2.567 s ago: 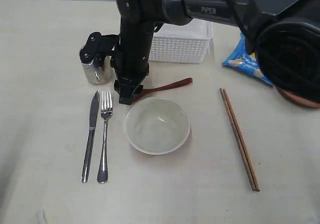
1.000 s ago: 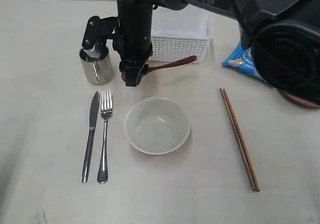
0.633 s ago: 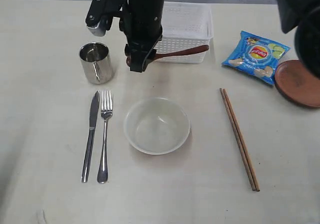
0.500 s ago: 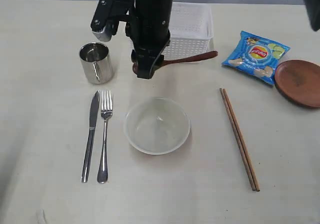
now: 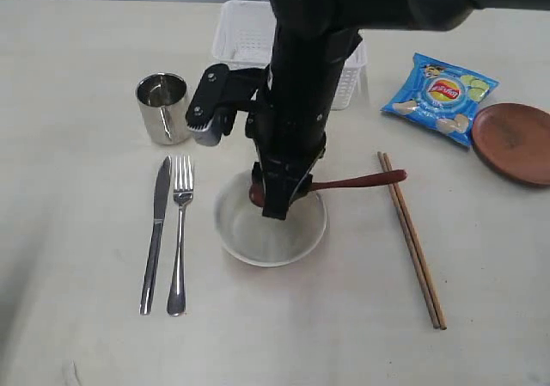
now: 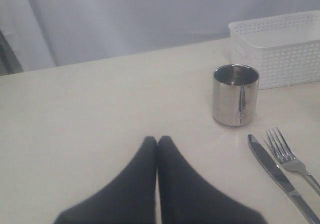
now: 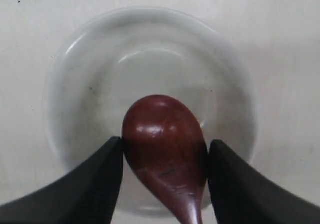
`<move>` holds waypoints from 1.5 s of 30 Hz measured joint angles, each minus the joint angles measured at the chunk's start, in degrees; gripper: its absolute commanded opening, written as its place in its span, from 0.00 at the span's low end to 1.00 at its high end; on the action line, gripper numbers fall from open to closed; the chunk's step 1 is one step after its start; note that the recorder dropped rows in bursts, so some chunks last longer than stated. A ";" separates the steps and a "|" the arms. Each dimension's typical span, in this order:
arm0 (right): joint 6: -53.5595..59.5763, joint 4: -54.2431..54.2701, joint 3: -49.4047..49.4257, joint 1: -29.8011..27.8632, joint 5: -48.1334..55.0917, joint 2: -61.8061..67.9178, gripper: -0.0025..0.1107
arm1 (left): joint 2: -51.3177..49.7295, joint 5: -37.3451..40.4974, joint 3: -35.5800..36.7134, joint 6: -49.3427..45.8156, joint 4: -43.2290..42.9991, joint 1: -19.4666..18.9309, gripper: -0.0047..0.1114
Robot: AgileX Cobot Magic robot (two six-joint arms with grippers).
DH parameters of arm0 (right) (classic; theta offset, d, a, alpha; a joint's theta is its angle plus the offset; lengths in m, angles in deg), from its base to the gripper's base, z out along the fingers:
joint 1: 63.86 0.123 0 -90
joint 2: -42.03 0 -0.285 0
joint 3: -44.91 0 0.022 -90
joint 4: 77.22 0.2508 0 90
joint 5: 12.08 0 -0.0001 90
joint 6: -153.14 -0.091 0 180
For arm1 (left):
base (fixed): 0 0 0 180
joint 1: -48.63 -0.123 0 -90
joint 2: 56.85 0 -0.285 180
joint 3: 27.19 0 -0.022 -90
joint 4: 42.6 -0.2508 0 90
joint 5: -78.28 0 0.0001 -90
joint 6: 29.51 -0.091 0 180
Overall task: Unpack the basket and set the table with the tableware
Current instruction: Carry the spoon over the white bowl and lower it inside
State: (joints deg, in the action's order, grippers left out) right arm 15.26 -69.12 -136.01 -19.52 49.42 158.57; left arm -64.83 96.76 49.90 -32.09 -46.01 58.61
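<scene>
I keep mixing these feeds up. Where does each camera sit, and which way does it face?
Exterior view: above the table, looking down on the whole setting; the right arm shows, the right gripper holding the spoon over the bowl.
Left wrist view: low over the table, facing across to the mug, basket, knife and fork; the shut left gripper shows.
Right wrist view: straight down into the bowl; both fingers flank the spoon.
Both exterior and right wrist show spoon and bowl.

Exterior looks down; left wrist low toward mug (image 6: 235,95), right wrist close above bowl (image 7: 90,92).
</scene>
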 measured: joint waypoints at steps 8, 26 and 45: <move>0.16 0.75 1.27 3.76 -3.80 1.45 0.02 | 0.00 0.00 0.00 0.00 0.00 0.00 0.04; -4.27 0.75 1.37 3.76 -3.93 0.80 0.46 | 0.00 0.00 0.00 0.00 0.00 0.00 0.04; -14.57 -4.79 -1.33 3.76 -0.21 -0.10 0.45 | 0.00 0.00 0.00 0.00 0.00 0.00 0.04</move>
State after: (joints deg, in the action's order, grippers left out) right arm 0.69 -73.90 -137.34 -15.76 49.21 158.46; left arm -64.83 96.76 49.90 -32.09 -46.01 58.61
